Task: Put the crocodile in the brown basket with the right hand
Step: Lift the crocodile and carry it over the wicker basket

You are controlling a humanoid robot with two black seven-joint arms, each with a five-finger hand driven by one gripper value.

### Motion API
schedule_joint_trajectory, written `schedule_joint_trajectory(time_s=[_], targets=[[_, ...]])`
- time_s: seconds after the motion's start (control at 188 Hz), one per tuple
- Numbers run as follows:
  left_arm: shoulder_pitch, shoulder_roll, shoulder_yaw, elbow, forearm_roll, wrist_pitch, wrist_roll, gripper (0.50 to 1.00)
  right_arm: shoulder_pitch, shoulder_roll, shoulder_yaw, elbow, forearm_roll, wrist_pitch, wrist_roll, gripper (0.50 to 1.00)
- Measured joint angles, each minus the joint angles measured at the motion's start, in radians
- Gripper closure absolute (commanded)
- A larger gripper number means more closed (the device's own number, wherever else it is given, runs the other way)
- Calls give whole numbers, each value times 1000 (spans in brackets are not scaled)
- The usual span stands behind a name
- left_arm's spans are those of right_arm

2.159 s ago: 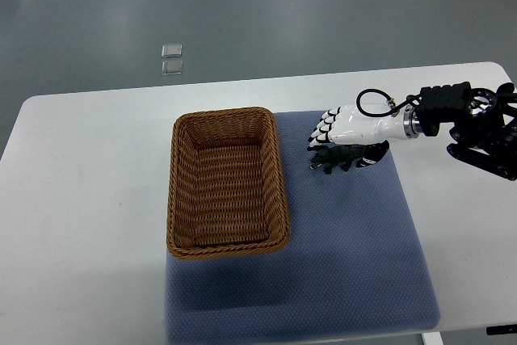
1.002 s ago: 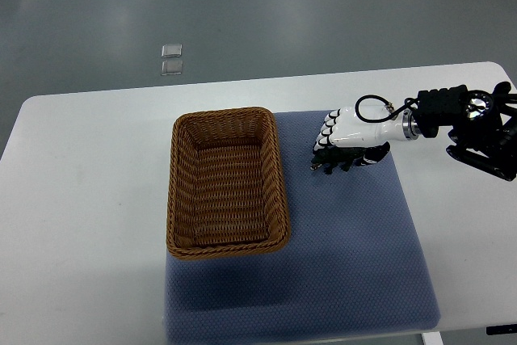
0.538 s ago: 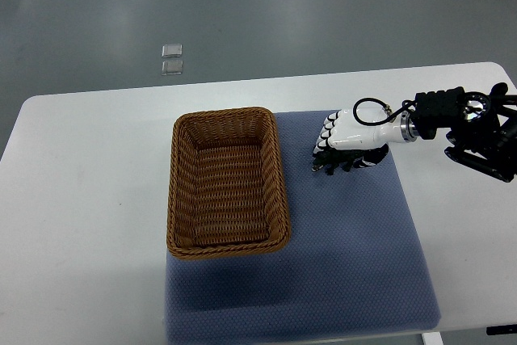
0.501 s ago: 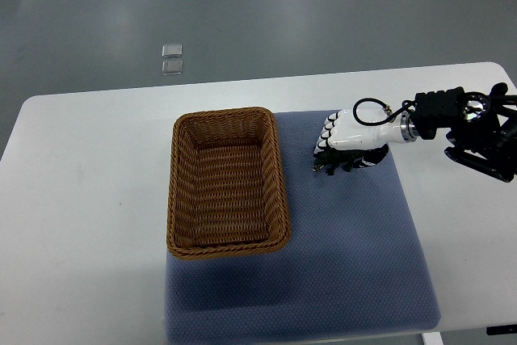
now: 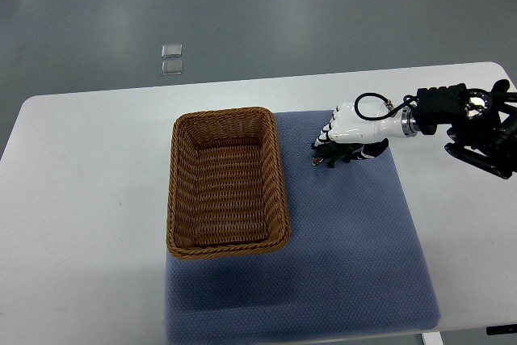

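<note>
Dark crocodile (image 5: pixel 332 156) clutched beneath curled right hand (image 5: pixel 347 128), just right of brown basket (image 5: pixel 172 187); liable to slip free during carry toward basket, given so little toy caught in that grasp.

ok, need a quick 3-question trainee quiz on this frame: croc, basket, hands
1. True or false: the crocodile already lies in the brown basket.
2. Where is the right hand? A) over the basket B) over the blue mat, right of the basket C) off the white table
3. Short answer: which of the robot's arms is out of view?

Key: 1 false, it sits under the curled right hand, outside the basket. 2 B. 3 the left.
</note>
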Motion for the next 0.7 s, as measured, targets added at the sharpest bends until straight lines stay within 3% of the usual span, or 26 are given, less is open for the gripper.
schedule_joint_trajectory(time_s=[0.506,0.698], targets=[[0,0,0,0,0,0,0,500,117,-1,17,24,74,-121,0,983],[0,0,0,0,0,0,0,500,194,20,17,107,74,-157,0,1000]])
